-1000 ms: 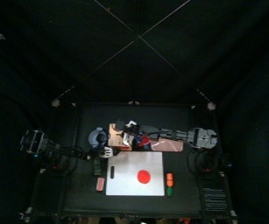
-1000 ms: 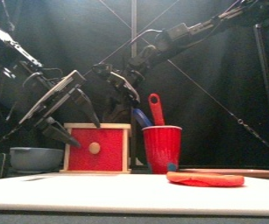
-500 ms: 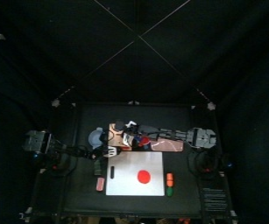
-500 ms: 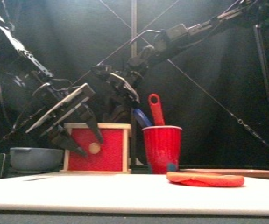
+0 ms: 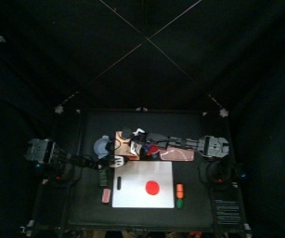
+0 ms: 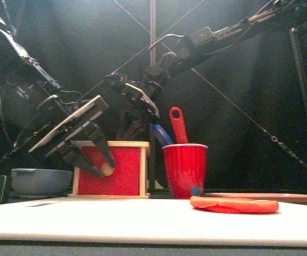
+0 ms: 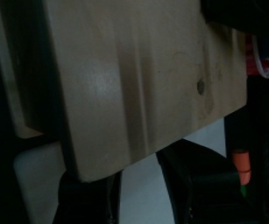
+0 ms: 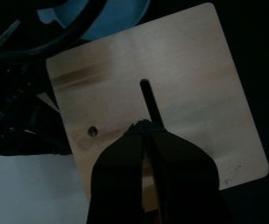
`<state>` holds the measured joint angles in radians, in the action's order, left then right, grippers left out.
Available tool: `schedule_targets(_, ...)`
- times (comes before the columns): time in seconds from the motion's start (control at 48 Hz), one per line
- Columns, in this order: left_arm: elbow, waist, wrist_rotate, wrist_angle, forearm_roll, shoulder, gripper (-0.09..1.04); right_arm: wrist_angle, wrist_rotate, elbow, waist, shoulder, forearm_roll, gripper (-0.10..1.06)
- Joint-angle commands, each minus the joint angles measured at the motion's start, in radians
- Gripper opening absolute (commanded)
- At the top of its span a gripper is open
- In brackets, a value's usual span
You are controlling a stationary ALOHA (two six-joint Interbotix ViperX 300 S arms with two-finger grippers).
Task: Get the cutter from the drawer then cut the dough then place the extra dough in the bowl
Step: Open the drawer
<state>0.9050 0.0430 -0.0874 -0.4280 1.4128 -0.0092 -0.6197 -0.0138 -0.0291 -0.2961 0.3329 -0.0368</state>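
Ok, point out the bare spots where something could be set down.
Free: the white board left of the red dough, up to its left edge, and the strip along the board's front edge. Crowded: the back, where the bowl, wooden box and red cup stand close, with the left gripper and right gripper at the box.

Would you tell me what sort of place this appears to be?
Probably a robotics lab booth staged as a toy kitchen: black curtains enclose a small table, two robot arms reach over it, and a white cutting board holds red dough.
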Motion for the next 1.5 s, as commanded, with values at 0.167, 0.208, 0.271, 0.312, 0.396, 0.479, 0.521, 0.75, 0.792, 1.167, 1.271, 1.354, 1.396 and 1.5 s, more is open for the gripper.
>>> schedule_targets(0.167, -0.011, 0.041, 0.000, -0.002, 0.028, 0.000, 0.66, -0.002, -0.002, -0.006, -0.003, -0.020, 0.006, 0.03)
schedule_targets(0.208, -0.008, 0.040, 0.002, -0.005, 0.029, 0.003, 0.67, -0.003, -0.002, -0.006, -0.003, -0.020, 0.009, 0.03)
schedule_targets(0.271, -0.008, 0.040, 0.002, -0.005, 0.028, 0.005, 0.68, -0.003, -0.003, -0.006, -0.003, -0.020, 0.011, 0.03)
schedule_targets(0.312, -0.009, 0.040, 0.003, -0.003, 0.028, 0.005, 0.69, -0.003, -0.003, -0.005, -0.002, -0.020, 0.011, 0.03)
schedule_targets(0.396, -0.011, 0.040, 0.003, 0.002, 0.025, 0.005, 0.74, -0.003, -0.002, -0.005, -0.002, -0.020, 0.011, 0.03)
schedule_targets(0.479, -0.014, 0.040, 0.002, 0.003, 0.017, 0.005, 0.85, -0.003, -0.002, -0.005, -0.002, -0.020, 0.011, 0.03)
schedule_targets(0.521, -0.014, 0.040, 0.002, 0.003, 0.015, 0.005, 0.87, -0.003, 0.000, -0.005, -0.002, -0.020, 0.011, 0.03)
schedule_targets(0.75, -0.029, 0.025, 0.003, -0.021, 0.015, 0.005, 0.91, -0.003, 0.000, 0.000, 0.000, -0.018, 0.014, 0.03)
schedule_targets(0.792, -0.028, 0.018, 0.003, -0.031, 0.015, 0.006, 0.91, -0.003, 0.000, 0.000, 0.000, -0.020, 0.014, 0.03)
schedule_targets(1.167, -0.029, -0.008, 0.002, -0.038, -0.005, 0.023, 0.77, -0.003, -0.002, 0.002, 0.000, -0.015, 0.014, 0.03)
schedule_targets(1.271, -0.029, -0.009, 0.002, -0.037, -0.003, 0.026, 0.71, -0.002, -0.002, 0.002, 0.002, -0.015, 0.014, 0.03)
schedule_targets(1.354, -0.034, -0.009, 0.002, -0.043, -0.005, 0.025, 0.70, -0.003, -0.002, 0.002, 0.002, -0.015, 0.014, 0.03)
schedule_targets(1.396, -0.034, -0.009, 0.002, -0.049, -0.005, 0.025, 0.70, -0.003, -0.002, 0.002, 0.002, -0.015, 0.014, 0.03)
schedule_targets(1.5, -0.034, -0.009, 0.002, -0.049, -0.005, 0.025, 0.69, -0.003, 0.000, 0.002, 0.002, -0.014, 0.014, 0.03)
